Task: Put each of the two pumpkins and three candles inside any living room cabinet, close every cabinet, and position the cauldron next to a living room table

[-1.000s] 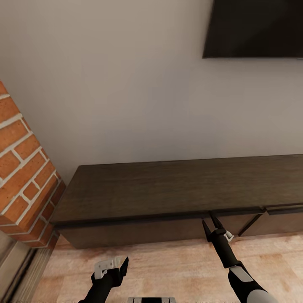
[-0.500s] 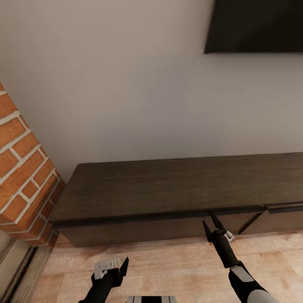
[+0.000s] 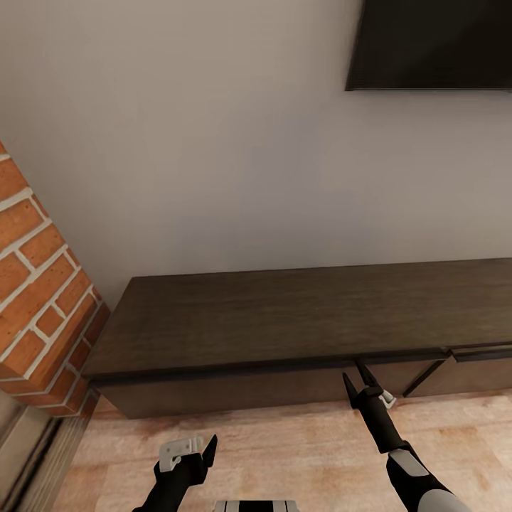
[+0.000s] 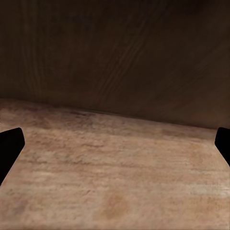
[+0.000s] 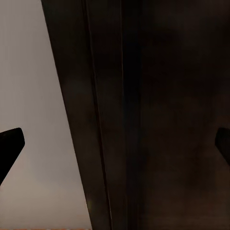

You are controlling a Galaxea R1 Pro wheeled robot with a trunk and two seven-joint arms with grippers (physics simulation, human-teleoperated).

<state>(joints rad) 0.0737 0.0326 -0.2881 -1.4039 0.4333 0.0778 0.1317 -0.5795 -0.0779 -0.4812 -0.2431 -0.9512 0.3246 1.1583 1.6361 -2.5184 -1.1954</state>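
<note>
The long dark-brown cabinet (image 3: 284,313) runs along the wall, its flat top bare. My right gripper (image 3: 355,377) is open, its fingertips up against the top edge of the cabinet's front, left of where two panels meet. The panel just right of it (image 3: 387,373) looks slightly ajar. The right wrist view looks along that dark cabinet edge (image 5: 143,120) between wide-spread fingertips (image 5: 9,143). My left gripper (image 3: 192,451) hangs open and empty low over the wooden floor, facing the cabinet front (image 4: 115,52). The pumpkins, candles, cauldron and table are out of view.
A red brick column (image 3: 35,284) stands at the left end of the cabinet. A dark flat screen (image 3: 427,43) hangs on the pale wall above the cabinet's right part. Light wooden floor (image 3: 284,448) lies between me and the cabinet.
The whole picture shifted slightly a second ago, so the camera moved a little. Both arms and the cabinet keep their places.
</note>
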